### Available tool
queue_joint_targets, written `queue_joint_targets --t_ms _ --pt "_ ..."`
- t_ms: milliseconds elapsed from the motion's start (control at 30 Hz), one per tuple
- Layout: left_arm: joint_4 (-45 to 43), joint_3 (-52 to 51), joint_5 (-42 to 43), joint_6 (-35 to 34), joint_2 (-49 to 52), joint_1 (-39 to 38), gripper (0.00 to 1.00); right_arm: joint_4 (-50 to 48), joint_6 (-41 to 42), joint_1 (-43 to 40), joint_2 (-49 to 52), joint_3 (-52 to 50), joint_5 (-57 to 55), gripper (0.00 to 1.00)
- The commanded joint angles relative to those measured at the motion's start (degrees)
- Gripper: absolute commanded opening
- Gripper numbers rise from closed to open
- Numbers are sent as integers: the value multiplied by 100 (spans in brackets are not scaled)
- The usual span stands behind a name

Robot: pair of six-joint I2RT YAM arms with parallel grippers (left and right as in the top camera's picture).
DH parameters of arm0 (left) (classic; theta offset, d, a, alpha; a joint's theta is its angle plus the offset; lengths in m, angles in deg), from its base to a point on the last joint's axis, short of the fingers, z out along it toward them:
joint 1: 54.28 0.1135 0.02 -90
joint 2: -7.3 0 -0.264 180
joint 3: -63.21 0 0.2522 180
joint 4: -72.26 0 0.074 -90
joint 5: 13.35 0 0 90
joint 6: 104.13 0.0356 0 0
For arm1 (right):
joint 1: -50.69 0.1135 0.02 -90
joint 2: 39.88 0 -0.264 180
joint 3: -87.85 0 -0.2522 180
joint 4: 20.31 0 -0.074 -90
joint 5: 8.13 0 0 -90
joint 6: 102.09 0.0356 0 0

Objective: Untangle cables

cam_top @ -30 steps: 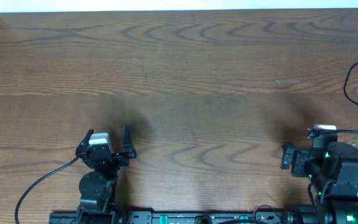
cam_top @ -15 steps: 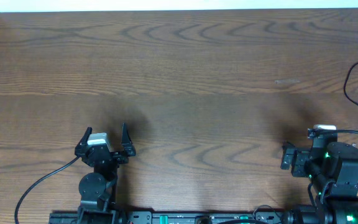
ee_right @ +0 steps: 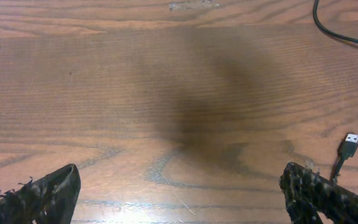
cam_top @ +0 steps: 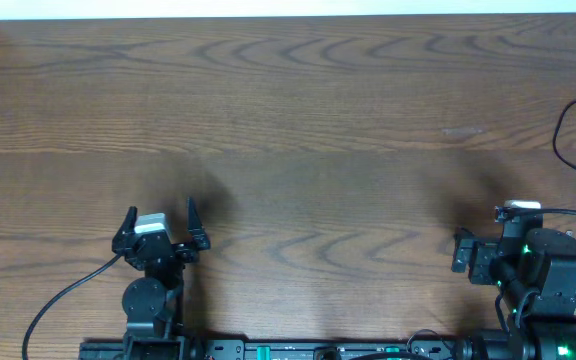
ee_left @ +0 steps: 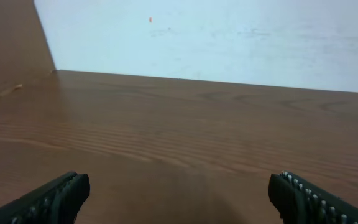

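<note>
overhead and wrist views of a brown wood-grain tabletop (cam_top: 298,120). the left pincer (cam_top: 160,213) sits at the near left, its two fingers spread wide apart with nothing between them. its wrist view shows both tips over bare wood, facing a white wall (ee_left: 229,37) past the far edge. the right pincer (ee_right: 179,196) sits at the near right, also wide apart and holding nothing. a thin black cable (cam_top: 558,138) lies at the far right of the tabletop, curving in from the right edge and back out to it, well apart from the left pincer. the right wrist view shows a black cord crossing its far right corner and a small silver-and-black plug (ee_right: 352,138) lying flat on the wood near the right finger (ee_right: 322,194), not touching it. whether plug and curve belong to one cable cannot be told.
</note>
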Motion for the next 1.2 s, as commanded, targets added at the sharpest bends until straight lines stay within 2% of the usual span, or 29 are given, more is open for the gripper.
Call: queue_joint_targets --t_ms 0,1167 --pt "109 -181 -33 136 -50 66 98 4 55 -24 -24 -15 35 99" --pt "101 -181 -15 125 2 66 98 138 -107 -24 -136 -22 -155 99"
